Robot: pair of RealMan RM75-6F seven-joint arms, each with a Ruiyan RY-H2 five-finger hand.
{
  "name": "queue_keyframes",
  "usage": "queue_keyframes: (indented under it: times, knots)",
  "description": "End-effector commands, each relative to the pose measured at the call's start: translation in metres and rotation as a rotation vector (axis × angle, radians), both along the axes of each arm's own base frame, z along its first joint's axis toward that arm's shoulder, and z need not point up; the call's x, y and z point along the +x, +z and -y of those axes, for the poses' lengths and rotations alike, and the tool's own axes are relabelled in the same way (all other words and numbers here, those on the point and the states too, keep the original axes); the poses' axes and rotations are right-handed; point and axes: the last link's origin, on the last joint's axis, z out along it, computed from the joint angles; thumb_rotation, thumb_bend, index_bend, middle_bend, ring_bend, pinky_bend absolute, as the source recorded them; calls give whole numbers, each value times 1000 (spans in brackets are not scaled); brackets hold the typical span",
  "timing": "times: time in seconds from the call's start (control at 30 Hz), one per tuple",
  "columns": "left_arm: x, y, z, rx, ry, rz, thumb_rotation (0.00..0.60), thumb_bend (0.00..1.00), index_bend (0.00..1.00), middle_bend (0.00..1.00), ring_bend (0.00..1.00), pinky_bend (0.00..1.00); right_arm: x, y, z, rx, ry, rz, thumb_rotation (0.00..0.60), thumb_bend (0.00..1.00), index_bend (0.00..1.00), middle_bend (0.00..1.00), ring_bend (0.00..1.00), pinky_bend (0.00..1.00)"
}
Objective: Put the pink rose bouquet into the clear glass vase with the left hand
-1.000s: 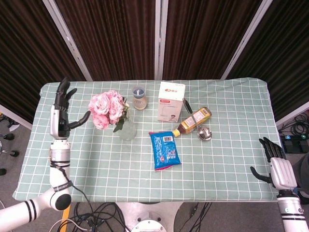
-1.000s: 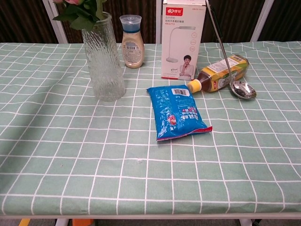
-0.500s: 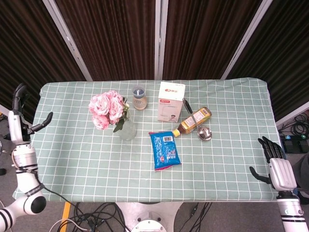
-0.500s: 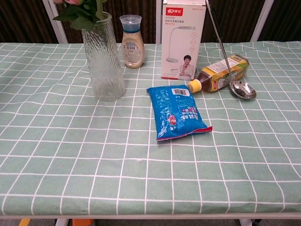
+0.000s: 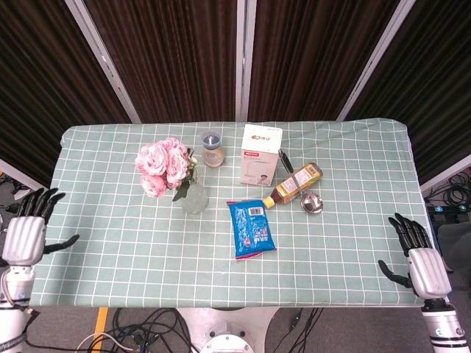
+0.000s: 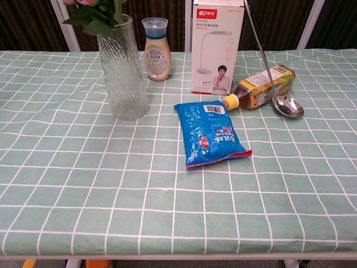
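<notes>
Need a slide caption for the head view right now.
Pink rose bouquet stands in clear glass vase; left robot hand open, off the table.

The clear glass vase (image 6: 122, 72) has a rippled, textured wall. The tablecloth (image 6: 111, 184) is matt green checked cloth, slightly creased. The blue snack bag (image 6: 211, 133) is glossy plastic film. The ladle (image 6: 287, 105) is shiny polished metal. The lamp box (image 6: 217, 47) is smooth white cardboard.
</notes>
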Motion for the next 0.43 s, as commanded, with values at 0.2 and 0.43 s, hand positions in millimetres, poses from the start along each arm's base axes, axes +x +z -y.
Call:
queue_keyframes:
  times: [0.2,0.43]
  knots:
    - [-8,-11,70,-46,4,-106,425,0,155,88,39,99,-7,-21,-18,-4,19,-97,600,164,0,0,0,0]
    - [-5,-9,77,-108,-4,-30,433,0,155,88,40,91,-16,-17,-24,-11,-28,-115,600,174,0,0,0,0]
